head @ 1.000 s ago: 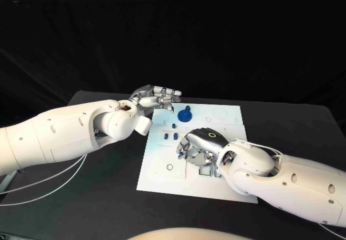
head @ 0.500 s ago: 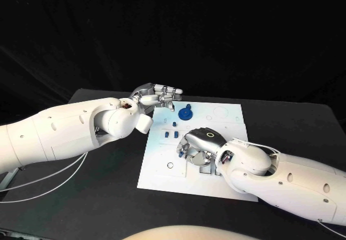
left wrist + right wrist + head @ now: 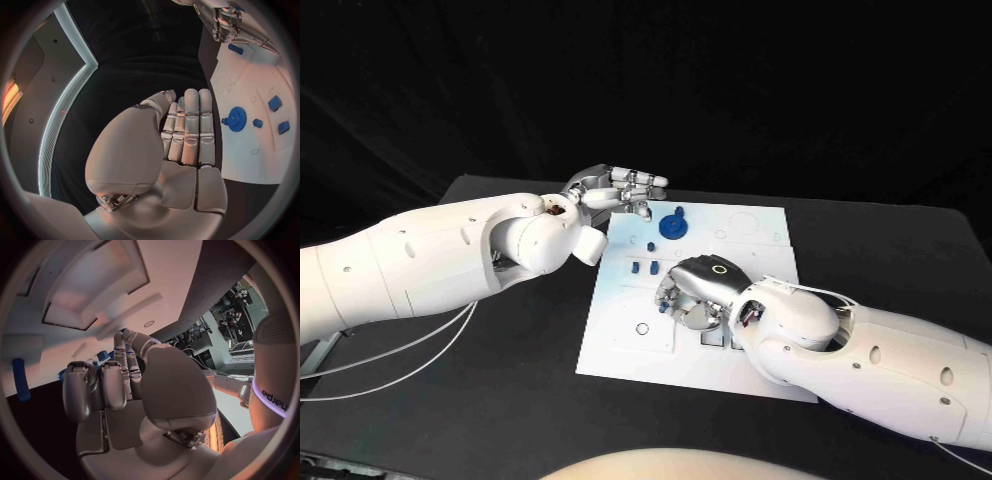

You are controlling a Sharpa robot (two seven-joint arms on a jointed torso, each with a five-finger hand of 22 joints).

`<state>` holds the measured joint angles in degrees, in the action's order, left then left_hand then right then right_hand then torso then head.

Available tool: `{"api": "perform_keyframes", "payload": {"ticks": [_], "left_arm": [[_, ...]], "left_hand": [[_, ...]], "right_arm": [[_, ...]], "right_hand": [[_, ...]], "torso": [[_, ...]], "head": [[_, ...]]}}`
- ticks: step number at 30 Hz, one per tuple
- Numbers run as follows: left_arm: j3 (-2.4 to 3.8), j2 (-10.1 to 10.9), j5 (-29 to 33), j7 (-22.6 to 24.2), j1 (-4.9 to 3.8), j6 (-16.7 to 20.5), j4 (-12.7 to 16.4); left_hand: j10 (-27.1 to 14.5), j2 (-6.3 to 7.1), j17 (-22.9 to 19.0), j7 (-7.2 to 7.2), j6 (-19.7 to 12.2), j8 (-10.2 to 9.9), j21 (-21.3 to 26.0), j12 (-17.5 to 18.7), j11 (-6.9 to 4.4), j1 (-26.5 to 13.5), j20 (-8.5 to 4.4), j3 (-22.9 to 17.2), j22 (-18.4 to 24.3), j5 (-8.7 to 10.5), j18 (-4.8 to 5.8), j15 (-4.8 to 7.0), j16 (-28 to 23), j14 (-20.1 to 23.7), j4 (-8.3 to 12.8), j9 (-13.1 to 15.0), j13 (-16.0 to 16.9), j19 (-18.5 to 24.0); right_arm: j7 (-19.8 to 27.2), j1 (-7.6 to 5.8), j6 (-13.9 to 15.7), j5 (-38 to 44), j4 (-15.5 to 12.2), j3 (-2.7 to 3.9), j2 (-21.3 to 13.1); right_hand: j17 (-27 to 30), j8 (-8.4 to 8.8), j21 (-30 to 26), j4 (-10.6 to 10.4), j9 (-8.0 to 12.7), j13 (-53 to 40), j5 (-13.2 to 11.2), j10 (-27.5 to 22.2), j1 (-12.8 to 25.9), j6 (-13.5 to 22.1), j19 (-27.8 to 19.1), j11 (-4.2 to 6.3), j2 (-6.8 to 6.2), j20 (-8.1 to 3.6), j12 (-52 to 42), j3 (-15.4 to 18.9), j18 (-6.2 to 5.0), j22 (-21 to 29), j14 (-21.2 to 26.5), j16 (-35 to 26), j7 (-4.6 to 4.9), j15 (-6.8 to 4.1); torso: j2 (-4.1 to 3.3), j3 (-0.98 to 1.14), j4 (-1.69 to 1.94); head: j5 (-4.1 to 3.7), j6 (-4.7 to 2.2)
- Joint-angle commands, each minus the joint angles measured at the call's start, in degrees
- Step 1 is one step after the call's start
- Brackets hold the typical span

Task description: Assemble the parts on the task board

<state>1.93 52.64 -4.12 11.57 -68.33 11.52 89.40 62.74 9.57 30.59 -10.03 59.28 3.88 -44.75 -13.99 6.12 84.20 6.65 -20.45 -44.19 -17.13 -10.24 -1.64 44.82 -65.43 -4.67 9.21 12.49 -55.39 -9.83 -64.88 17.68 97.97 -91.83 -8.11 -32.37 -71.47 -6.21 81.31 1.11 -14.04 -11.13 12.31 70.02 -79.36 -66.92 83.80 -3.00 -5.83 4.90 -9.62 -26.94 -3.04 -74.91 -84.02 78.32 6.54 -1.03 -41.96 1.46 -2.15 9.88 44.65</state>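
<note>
The parts lie on the white task board [image 3: 625,350] in the middle of the black counter [image 3: 473,410]. From the head camera I can see a blue gear-like part [image 3: 672,230] near the board's far edge and two small blue pegs [image 3: 640,268] a little nearer, just beside the right robot hand [image 3: 698,295]. That hand hangs low over the board's middle, knuckles up, fingers curled under; whether it pinches anything I cannot tell from here. The left robot hand [image 3: 612,190] hovers at the board's far left corner, fingers straight and pressed side by side, holding nothing.

From the left wrist, the left robot hand [image 3: 181,145] is flat, palm open, fingers together, apart from the board [image 3: 240,150]. Beyond the fingertips sit the gear [image 3: 236,119], a tiny blue stud [image 3: 257,123] beside it and two blocky blue pieces [image 3: 275,103].

From the right wrist, the right robot hand [image 3: 119,385] shows some fingers bent in and others straight; a small blue peg is visible between the thumb and a fingertip. A blue peg [image 3: 20,380] lies on the white surface beyond.

These pieces look like small, light, rigid plastic: they should not deform or break, but they are smooth and could slip or skid on the board. I'd judge the gear best taken by its raised hub or across its rim, and the pegs pinched across their short sides.
</note>
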Motion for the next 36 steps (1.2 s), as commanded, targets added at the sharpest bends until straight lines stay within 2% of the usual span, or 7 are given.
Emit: {"api": "perform_keyframes", "payload": {"ticks": [1,13,18,21,24,30,36], "left_arm": [[0.04,-0.06,-0.11,0.03,-0.06,-1.23,0.17],[0.04,-0.03,-0.11,-0.08,-0.07,-1.34,0.21],[0.04,0.01,-0.11,-0.18,-0.07,-1.41,0.20],[0.04,0.02,-0.29,-0.50,-0.07,-1.60,0.16],[0.03,0.04,-0.48,-0.80,-0.07,-1.88,0.14],[0.03,0.11,-0.67,-1.07,-0.07,-1.36,0.04],[0.03,0.24,-0.74,-1.12,-0.07,-1.06,-0.05]], "left_hand": [[-0.55,-0.47,-0.05,-0.12,-0.38,-0.08,0.17,-0.27,0.04,-0.01,0.31,0.27,0.08,0.15,-0.25,-0.16,-0.22,0.39,-0.09,-0.09,0.08,0.04],[-0.62,-0.47,-0.09,-0.12,-0.42,-0.06,0.23,-0.32,0.05,-0.05,0.34,0.33,0.12,0.15,-0.25,-0.18,-0.25,0.41,-0.11,-0.11,0.10,0.05],[-0.68,-0.49,-0.14,-0.13,-0.45,-0.04,0.29,-0.38,0.06,-0.09,0.36,0.39,0.16,0.15,-0.25,-0.19,-0.29,0.43,-0.14,-0.12,0.11,0.06],[-0.77,-0.73,-0.22,-0.11,-0.47,0.00,0.35,-0.51,0.03,0.27,0.34,0.25,0.19,0.09,-0.29,-0.15,-0.35,0.47,0.06,-0.14,0.15,0.04],[-0.85,-0.95,-0.30,-0.13,-0.49,0.04,0.38,-0.62,0.02,0.56,0.31,0.10,0.20,0.05,-0.31,-0.13,-0.41,0.51,0.22,-0.16,0.18,0.03],[-1.09,-1.01,-0.45,-0.21,-0.56,0.11,0.63,-0.94,0.13,-0.19,0.45,0.62,0.34,0.17,-0.26,-0.28,-0.43,0.44,-0.27,-0.20,0.26,0.02],[-1.16,-1.00,-0.48,-0.21,-0.57,0.13,0.71,-1.04,0.13,-0.37,0.49,0.79,0.39,0.19,-0.26,-0.29,-0.41,0.41,-0.39,-0.22,0.29,0.00]], "right_arm": [[-0.55,0.17,-1.81,1.08,0.20,-0.05,0.33],[-1.09,0.24,-4.04,1.38,0.81,-0.11,0.92],[-1.43,0.24,-3.25,1.36,0.99,-0.13,0.77],[-1.32,0.24,-2.17,1.35,1.08,-0.14,0.60],[-1.13,0.24,-1.00,1.34,0.89,-0.14,0.27],[-1.04,-0.05,-0.09,0.95,-0.82,-0.10,-1.56],[-1.01,-1.81,0.14,-0.64,-3.76,0.18,-4.82]], "right_hand": [[0.02,-0.38,0.20,-0.21,-0.12,0.05,0.12,-0.06,0.64,-0.16,1.49,-0.04,0.05,-0.12,0.32,0.28,0.98,-10.65,-2.57,0.34,0.28,-0.28],[0.69,-0.02,-0.63,-0.51,-0.15,0.19,0.02,-0.61,1.72,0.47,1.03,-0.21,-0.18,-0.02,1.14,0.93,0.79,-10.28,-2.41,-0.06,0.32,-0.15],[2.16,2.68,-3.14,-1.39,1.28,1.61,0.42,-5.36,4.12,5.67,-0.35,-2.06,-1.75,0.95,4.24,1.39,0.29,-9.11,-2.00,-0.99,2.28,1.40],[2.99,2.73,-4.57,-1.38,2.36,2.21,1.46,-7.58,4.66,8.66,-1.11,-3.08,-2.55,1.67,4.89,1.57,0.00,-8.46,-1.74,-1.51,3.24,2.14],[3.89,2.69,-5.89,-1.23,3.02,2.60,2.86,-9.24,4.84,10.01,-1.81,-3.61,-2.96,2.15,5.04,1.74,-0.31,-7.85,-1.46,-2.07,3.67,2.52],[4.25,2.29,-6.39,-1.22,3.23,2.74,3.19,-9.93,5.03,9.56,-2.03,-3.64,-2.96,2.41,4.67,2.03,-0.44,-7.63,-1.36,-2.29,3.60,2.63],[4.36,2.24,-6.53,-1.32,3.40,2.78,3.13,-10.12,5.53,9.26,-2.05,-3.53,-3.39,2.47,4.20,2.73,-0.49,-7.59,-1.34,-2.33,3.38,2.57]], "torso": [[0.01,0.04,-0.01],[0.01,0.01,-0.03],[0.08,-0.02,-0.04],[0.05,0.00,0.01],[0.06,0.01,0.02],[0.07,0.00,-0.06],[0.06,-0.05,0.02]], "head": [[0.16,0.05],[0.20,0.09],[0.13,0.06],[0.03,-0.13],[-0.03,-0.24],[0.04,-0.40],[-0.50,-0.63]]}}
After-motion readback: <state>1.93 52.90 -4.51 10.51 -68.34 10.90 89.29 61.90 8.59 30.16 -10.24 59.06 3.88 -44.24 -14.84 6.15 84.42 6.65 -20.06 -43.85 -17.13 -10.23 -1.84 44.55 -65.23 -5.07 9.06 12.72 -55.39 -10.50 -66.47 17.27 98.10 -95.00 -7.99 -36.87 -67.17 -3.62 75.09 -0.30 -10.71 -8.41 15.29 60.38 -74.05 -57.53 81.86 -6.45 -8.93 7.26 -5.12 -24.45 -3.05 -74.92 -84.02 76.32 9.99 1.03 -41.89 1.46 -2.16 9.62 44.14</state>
